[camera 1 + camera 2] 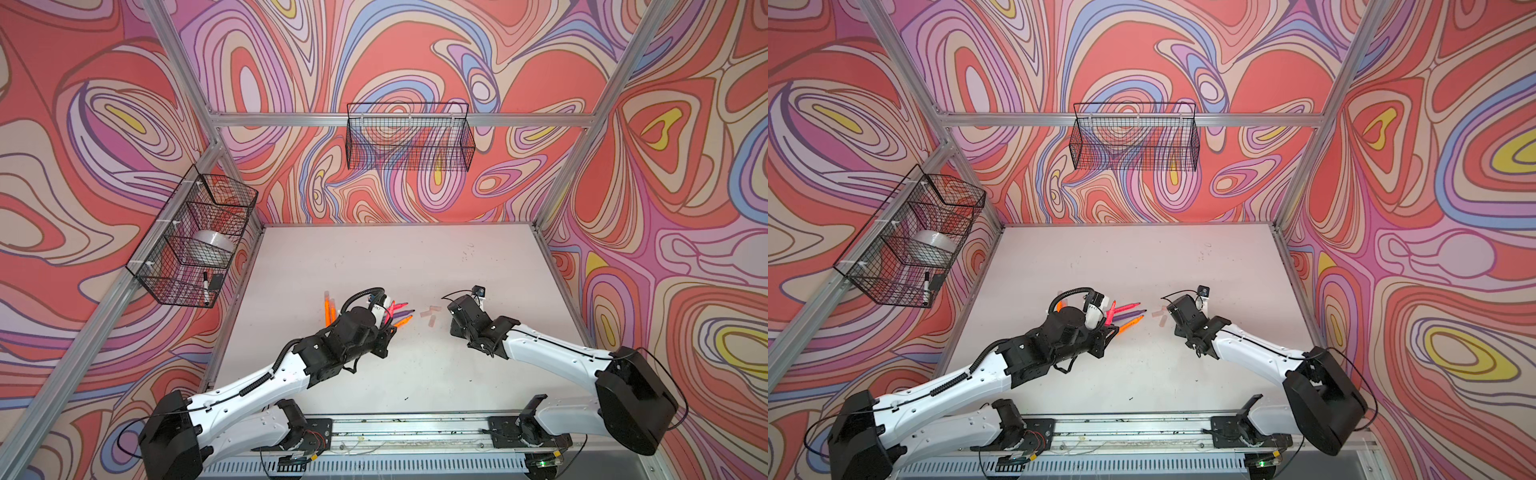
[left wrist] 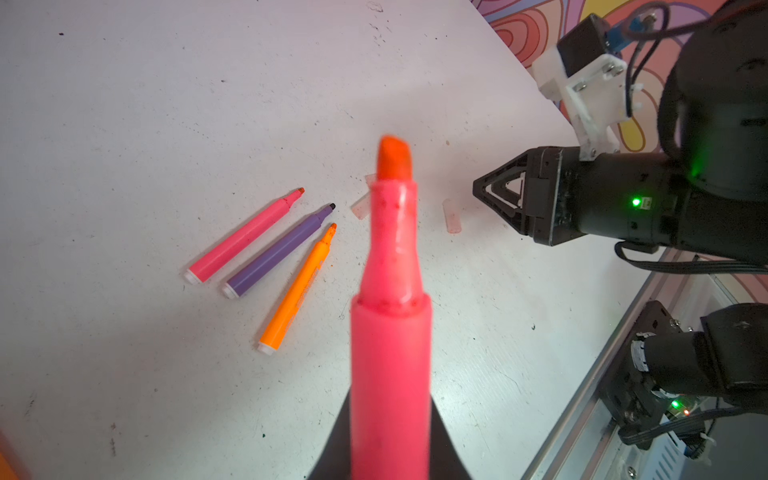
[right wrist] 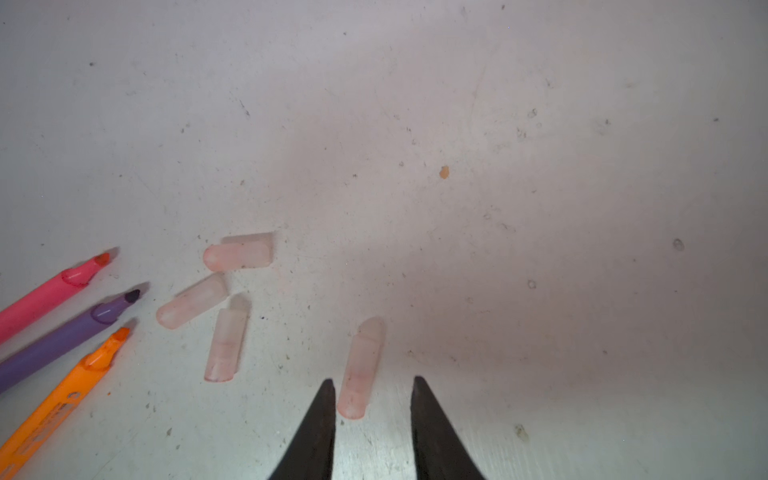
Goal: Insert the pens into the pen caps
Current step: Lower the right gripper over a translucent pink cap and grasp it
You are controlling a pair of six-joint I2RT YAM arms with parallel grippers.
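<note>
Two robot arms are working over a white bench (image 1: 415,374) strewn with pens and clear caps.
The left pincer (image 2: 390,440) is pinching a pink pen (image 2: 390,353) clear of the bench. Only the right wrist view is showing the right pincer (image 3: 372,384) spread, one cap (image 3: 359,368) lying between its tips and three more caps (image 3: 226,345) near three loose pens (image 3: 58,336). Only a top view is showing two orange pens (image 1: 327,311) behind the left arm. Print on an orange barrel (image 3: 50,411) is looking too blurred to read.
</note>
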